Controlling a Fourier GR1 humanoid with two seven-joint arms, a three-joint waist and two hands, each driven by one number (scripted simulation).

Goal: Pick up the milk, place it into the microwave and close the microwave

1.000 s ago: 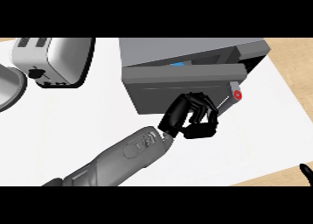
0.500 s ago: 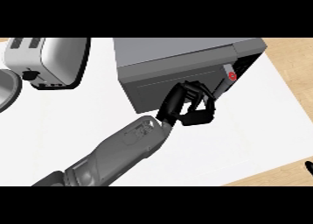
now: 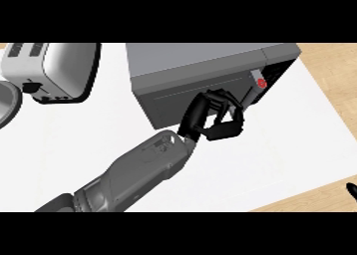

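Note:
The grey microwave (image 3: 203, 59) stands at the back of the white counter (image 3: 284, 149). Its door (image 3: 167, 102) lies almost flush with the front, beside the black panel. No milk shows; the inside of the microwave is hidden. My left hand (image 3: 215, 119) rests against the door's right part, fingers relaxed and bent, holding nothing. Only the fingertips of my right hand (image 3: 356, 191) show, at the lower right edge, open and resting.
A white toaster (image 3: 53, 69) stands at the back left. A round grey dish (image 3: 1, 107) pokes in at the left edge. The counter ends at the right, where a wooden floor (image 3: 343, 89) shows.
The microwave door has swung from ajar to nearly shut, hiding the blue interior seen a second ago. My left hand followed it up and back against the door.

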